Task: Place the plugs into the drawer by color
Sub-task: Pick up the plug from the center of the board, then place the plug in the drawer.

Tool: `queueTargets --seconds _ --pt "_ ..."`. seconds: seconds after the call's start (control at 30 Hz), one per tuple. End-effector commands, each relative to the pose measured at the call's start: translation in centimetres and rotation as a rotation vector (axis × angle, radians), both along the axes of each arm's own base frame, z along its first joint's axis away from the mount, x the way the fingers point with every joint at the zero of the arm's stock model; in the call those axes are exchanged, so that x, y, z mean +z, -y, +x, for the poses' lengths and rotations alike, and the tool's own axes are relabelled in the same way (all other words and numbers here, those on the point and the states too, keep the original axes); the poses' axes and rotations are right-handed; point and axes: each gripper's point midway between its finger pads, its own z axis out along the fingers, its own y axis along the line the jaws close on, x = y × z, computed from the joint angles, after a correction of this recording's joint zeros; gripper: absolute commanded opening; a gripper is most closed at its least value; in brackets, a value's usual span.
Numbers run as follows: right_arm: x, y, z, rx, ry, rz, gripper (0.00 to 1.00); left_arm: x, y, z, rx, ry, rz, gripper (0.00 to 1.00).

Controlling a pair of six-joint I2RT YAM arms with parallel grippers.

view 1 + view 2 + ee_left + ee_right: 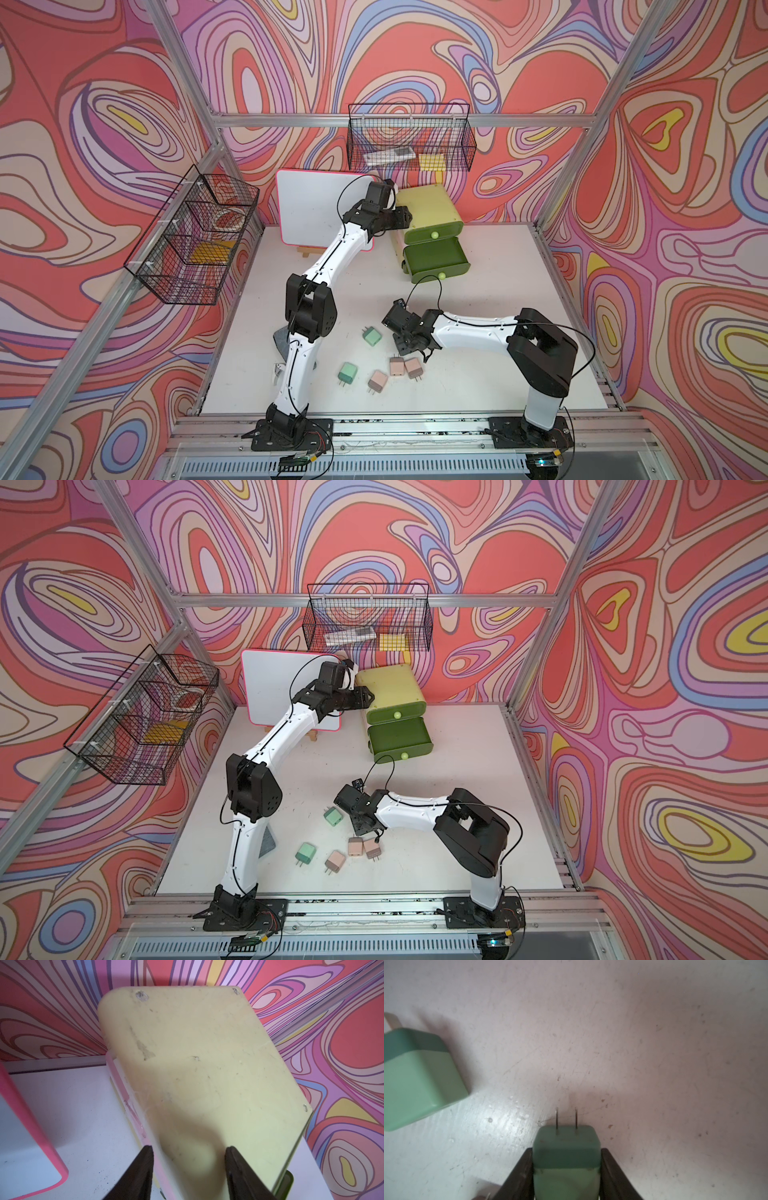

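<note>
- Left arm stretched to upper centre; left claw [189, 1149] narrowly parted at chest [197, 1064] top edge.
- Right arm elbowed low, mid-frame; right claw [566, 1149] clamping green plug [566, 1165].

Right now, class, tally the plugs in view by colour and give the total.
Green plug: 3, the third in the right gripper
Pink plug: 3
Total: 6
</note>
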Motion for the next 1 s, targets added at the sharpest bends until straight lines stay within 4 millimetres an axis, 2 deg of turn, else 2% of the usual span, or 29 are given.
queueTargets --seconds 0.0,0.17,0.27,0.37,0.53,0.6,0.97 --pt "7.9 0.2 2.7 -0.036 0.157 0.082 0.43 0.0 -0.5 -0.9 -0.007 -0.035 0.017 0.54" --pt "14.7 2.0 7.1 -0.056 0.260 0.162 0.43 -0.2 -0.2 -1.0 -0.012 -0.043 0.009 0.54" --pt "17.1 3.2 9.9 -0.058 0.316 0.165 0.43 -0.5 -0.2 -1.0 -0.011 -0.048 0.008 0.54" --pt "18.3 4.1 12.8 -0.059 0.341 0.188 0.43 -0.7 -0.2 -1.1 -0.011 -0.044 0.006 0.53" --pt "18.3 4.7 16.9 -0.038 0.354 0.178 0.43 -0.4 -0.1 -1.0 -0.014 -0.036 0.004 0.54" --pt "17.2 4.7 17.9 -0.027 0.336 0.167 0.43 -0.2 -0.2 -1.0 -0.013 -0.033 0.004 0.54" --pt "14.6 4.4 19.9 -0.011 0.294 0.161 0.45 0.5 -0.2 -1.2 -0.016 -0.023 0.002 0.55"
